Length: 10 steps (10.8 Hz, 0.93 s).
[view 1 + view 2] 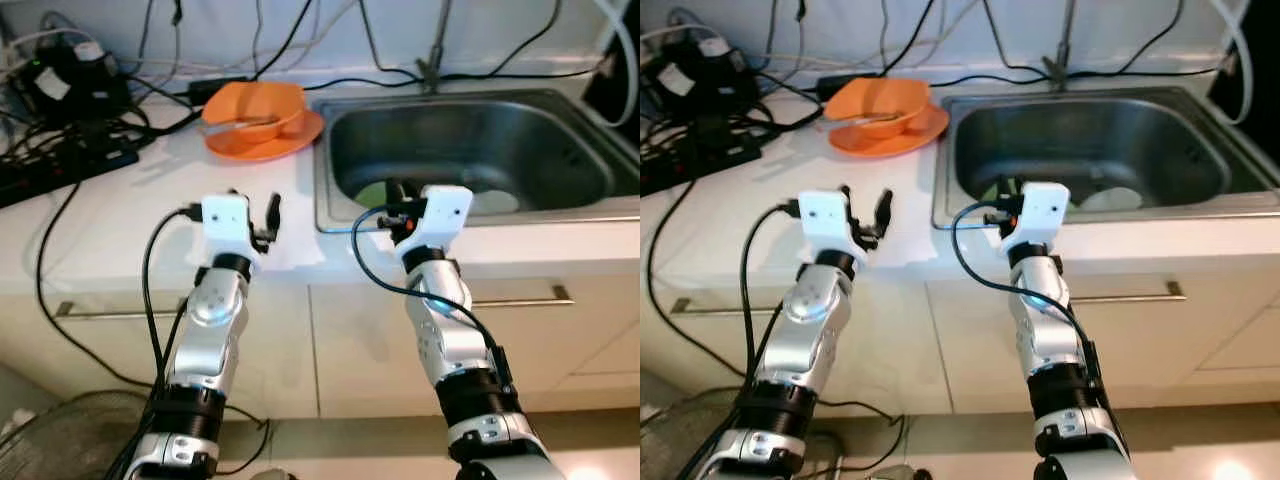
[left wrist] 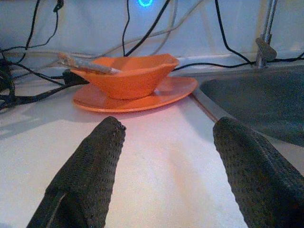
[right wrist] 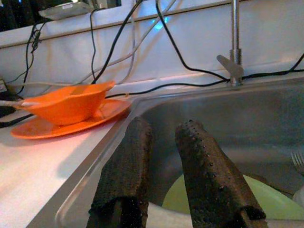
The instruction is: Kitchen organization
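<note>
On the white counter (image 1: 120,215) left of the sink (image 1: 330,215), an orange bowl (image 1: 255,108) sits on an orange plate (image 1: 262,146), a utensil across it. Left gripper (image 2: 166,142) spread wide, empty, facing it; right gripper (image 3: 164,142) nearly closed, empty, over the sink's near edge. Likely rigid, light, slick: pinch the bowl's rim.

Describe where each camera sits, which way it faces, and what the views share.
Left eye view: head camera, looking down at counter and sink; both silver arms show.
Right eye view: same scene from the stereo twin.
Left wrist view: along the open left gripper toward the orange bowl on its orange plate.
Right wrist view: along the right gripper, over the sink edge, green plate below.
Shared: bowl, plate, sink, faucet.
</note>
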Motion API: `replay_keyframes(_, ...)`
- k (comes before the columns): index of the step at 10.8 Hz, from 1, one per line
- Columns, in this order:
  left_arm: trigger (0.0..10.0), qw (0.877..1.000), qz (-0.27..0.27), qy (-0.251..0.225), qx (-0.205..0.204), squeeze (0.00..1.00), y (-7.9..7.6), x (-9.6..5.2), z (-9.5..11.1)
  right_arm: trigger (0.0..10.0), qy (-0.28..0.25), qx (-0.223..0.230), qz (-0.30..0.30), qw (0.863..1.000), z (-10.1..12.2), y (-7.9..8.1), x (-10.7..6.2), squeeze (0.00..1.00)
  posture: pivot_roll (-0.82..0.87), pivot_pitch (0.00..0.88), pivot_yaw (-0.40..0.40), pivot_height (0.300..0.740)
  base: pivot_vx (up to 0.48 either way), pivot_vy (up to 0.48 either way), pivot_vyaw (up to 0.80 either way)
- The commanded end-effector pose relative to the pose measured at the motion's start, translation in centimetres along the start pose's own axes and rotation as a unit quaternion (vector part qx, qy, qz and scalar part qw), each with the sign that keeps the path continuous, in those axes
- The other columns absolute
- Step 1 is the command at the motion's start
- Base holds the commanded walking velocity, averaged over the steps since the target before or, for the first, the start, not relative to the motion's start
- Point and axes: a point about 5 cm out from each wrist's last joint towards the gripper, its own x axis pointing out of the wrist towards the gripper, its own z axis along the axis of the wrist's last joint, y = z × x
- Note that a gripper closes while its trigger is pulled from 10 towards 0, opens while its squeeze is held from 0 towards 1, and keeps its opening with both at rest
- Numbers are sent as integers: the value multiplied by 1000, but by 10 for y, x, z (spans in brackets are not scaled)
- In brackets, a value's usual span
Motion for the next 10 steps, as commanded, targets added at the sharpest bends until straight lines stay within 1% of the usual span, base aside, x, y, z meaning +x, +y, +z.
replay_keyframes(1,10000,1000,6,-7,2,0,2,2,5,10000,-6,-1,4,1000,5,2,4,0,122,0,74,740,259,0,0)
replay_keyframes(3,10000,1000,11,-8,2,0,3,3,6,10000,-11,-4,5,1000,7,1,4,0,124,0,72,740,264,0,787)
replay_keyframes(4,10000,1000,15,-10,-1,0,4,2,7,10000,-11,2,4,1000,7,2,4,0,124,0,70,740,259,0,0)
replay_keyframes(6,10000,1000,21,-15,-3,0,4,2,8,10000,-12,-6,6,1000,8,1,5,0,124,0,64,740,268,0,641)
replay_keyframes(10,10000,999,26,-19,-4,0,5,4,11,10000,-13,1,0,1000,10,-1,7,0,125,0,57,740,276,0,0)
